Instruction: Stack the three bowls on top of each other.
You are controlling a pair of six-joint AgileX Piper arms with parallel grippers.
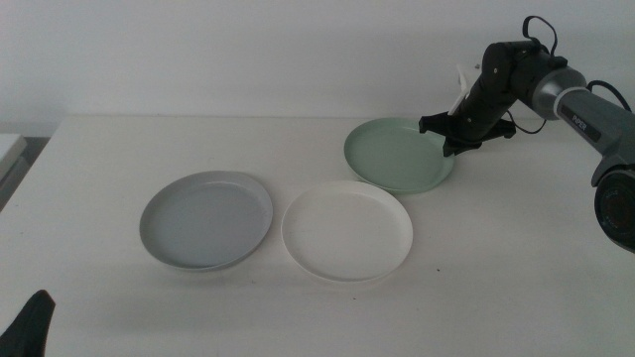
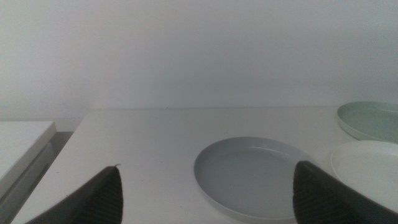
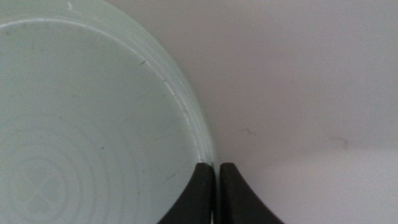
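Three bowls lie on the white table. The light grey bowl (image 1: 206, 218) is at the left, the white bowl (image 1: 347, 230) beside it in the middle, and the pale green bowl (image 1: 395, 156) further back on the right. My right gripper (image 1: 451, 147) reaches down to the green bowl's right rim. In the right wrist view its jaws (image 3: 216, 165) are pinched together on the rim of the green bowl (image 3: 81, 112). My left gripper (image 1: 30, 322) waits at the bottom left corner, open (image 2: 207, 167), facing the grey bowl (image 2: 249, 177), the white bowl (image 2: 367, 168) and the green bowl (image 2: 370, 119).
The table (image 1: 99, 169) ends at a white wall behind. A lower white surface (image 2: 18, 143) sits off the table's left edge. A small white piece behind the right gripper is part of the arm.
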